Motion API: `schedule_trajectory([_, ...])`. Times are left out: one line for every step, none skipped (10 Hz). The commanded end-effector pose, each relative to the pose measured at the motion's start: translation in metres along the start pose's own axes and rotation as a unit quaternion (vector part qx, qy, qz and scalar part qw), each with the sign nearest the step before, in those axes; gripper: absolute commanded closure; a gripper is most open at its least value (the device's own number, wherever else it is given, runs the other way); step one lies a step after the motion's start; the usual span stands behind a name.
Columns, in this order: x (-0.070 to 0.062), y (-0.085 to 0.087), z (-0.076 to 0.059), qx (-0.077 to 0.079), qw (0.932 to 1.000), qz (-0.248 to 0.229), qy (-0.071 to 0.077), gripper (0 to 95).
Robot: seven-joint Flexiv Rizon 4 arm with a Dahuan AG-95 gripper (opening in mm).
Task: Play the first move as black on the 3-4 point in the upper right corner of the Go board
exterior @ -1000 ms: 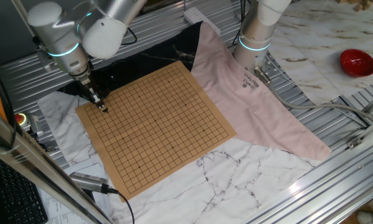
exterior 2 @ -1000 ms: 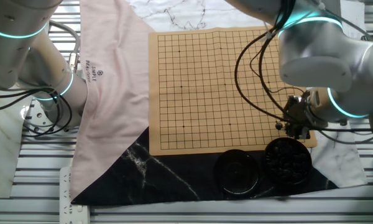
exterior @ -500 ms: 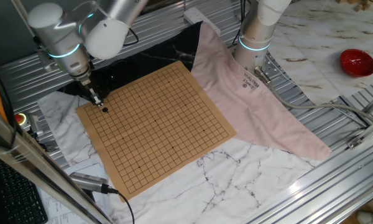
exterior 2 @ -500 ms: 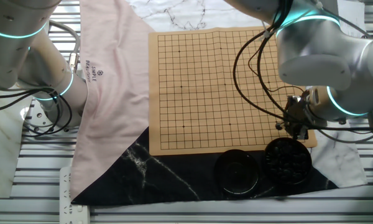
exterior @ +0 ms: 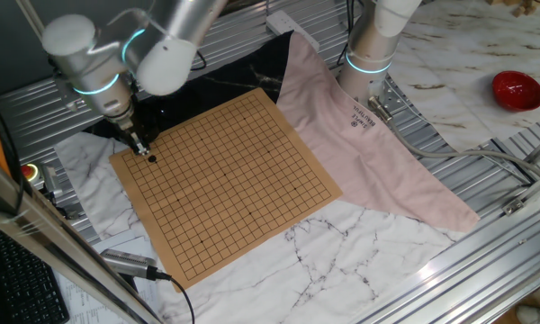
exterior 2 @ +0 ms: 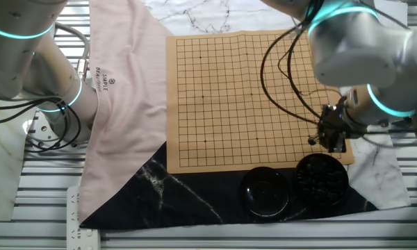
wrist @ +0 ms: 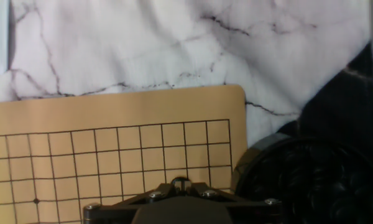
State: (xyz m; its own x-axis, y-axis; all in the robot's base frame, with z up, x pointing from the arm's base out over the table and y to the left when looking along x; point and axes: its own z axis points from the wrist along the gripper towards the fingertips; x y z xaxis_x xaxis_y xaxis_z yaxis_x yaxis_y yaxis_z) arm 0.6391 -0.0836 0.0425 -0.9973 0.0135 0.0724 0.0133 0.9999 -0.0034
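Note:
The tan Go board (exterior: pixel 225 180) lies on the table and also shows in the other fixed view (exterior 2: pixel 250 97) and the hand view (wrist: pixel 112 112). My gripper (exterior: pixel 149 157) is empty beside one small black stone (wrist: pixel 181 182) on the board and hangs low over the board's corner beside the bowls (exterior 2: pixel 313 140). In the hand view the stone lies just beyond my fingertips (wrist: pixel 181 185), roughly over the crossing three lines in from the right edge and four from the far edge. The crossing itself is hidden under the fingers.
A round black bowl of black stones (exterior 2: pixel 321 178) stands just off that corner, also in the hand view (wrist: pixel 311 180). A second black round dish (exterior 2: pixel 265 191) lies next to it. A pink cloth (exterior: pixel 360 135) and a second arm's base (exterior: pixel 369 45) flank the board.
The arm's upper links have swung slightly. The gripper tip has stayed over the same board corner.

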Motion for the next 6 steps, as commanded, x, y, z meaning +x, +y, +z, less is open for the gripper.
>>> schedule_trajectory([0.007, -0.007, -0.012, 0.0, 0.9999, 0.01, -0.007, 95.0])
schedule_trajectory([0.012, -0.01, -0.02, 0.006, 0.9994, 0.032, -0.005, 95.0])
schedule_trajectory([0.016, -0.014, -0.027, 0.017, 0.9986, 0.049, -0.006, 95.0])
schedule_trajectory([0.02, -0.016, -0.031, 0.02, 0.9982, 0.056, -0.006, 95.0])
schedule_trajectory([0.024, -0.018, -0.034, 0.02, 0.9968, 0.077, -0.007, 95.0])
schedule_trajectory([0.027, -0.02, -0.037, 0.021, 0.9953, 0.094, -0.01, 95.0])
